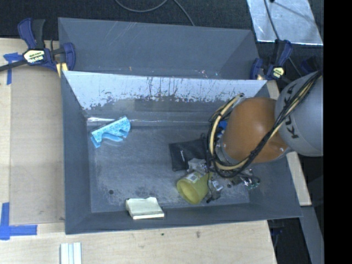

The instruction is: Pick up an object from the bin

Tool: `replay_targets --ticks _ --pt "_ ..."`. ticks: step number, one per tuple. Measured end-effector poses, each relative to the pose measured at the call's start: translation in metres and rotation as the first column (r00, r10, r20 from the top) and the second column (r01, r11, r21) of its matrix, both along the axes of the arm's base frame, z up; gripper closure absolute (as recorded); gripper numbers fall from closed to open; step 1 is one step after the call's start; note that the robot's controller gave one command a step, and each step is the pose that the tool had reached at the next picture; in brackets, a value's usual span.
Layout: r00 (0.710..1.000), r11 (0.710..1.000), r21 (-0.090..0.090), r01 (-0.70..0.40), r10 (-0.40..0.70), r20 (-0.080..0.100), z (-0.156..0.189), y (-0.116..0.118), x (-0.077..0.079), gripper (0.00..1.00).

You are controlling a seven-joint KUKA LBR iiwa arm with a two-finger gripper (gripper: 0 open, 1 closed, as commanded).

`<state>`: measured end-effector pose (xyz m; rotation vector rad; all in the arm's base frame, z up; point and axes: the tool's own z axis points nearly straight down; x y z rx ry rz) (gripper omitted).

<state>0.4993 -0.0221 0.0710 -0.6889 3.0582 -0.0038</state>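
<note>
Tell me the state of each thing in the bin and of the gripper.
Blue plastic piece: lying flat, back left, alone.
Black flat piece: lying in the middle, partly under the arm.
Yellow cup: on its side, right beside the gripper.
Pale yellow pad: flat, at the front of the bin.
Gripper: low, at the yellow cup.

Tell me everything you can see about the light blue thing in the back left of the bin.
The light blue thing is a small, flattish, irregular piece that looks like plastic, with a jagged lower edge. It lies slantwise on the bin floor at the back left, near the foot of the back wall. Only the floor touches it; the other things lie well apart from it.
</note>
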Motion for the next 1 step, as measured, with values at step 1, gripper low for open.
replay_targets --ticks 1 --pt "1.000 1.000 0.000 0.000 0.000 0.000 0.0000 0.0000 0.0000 1.00"
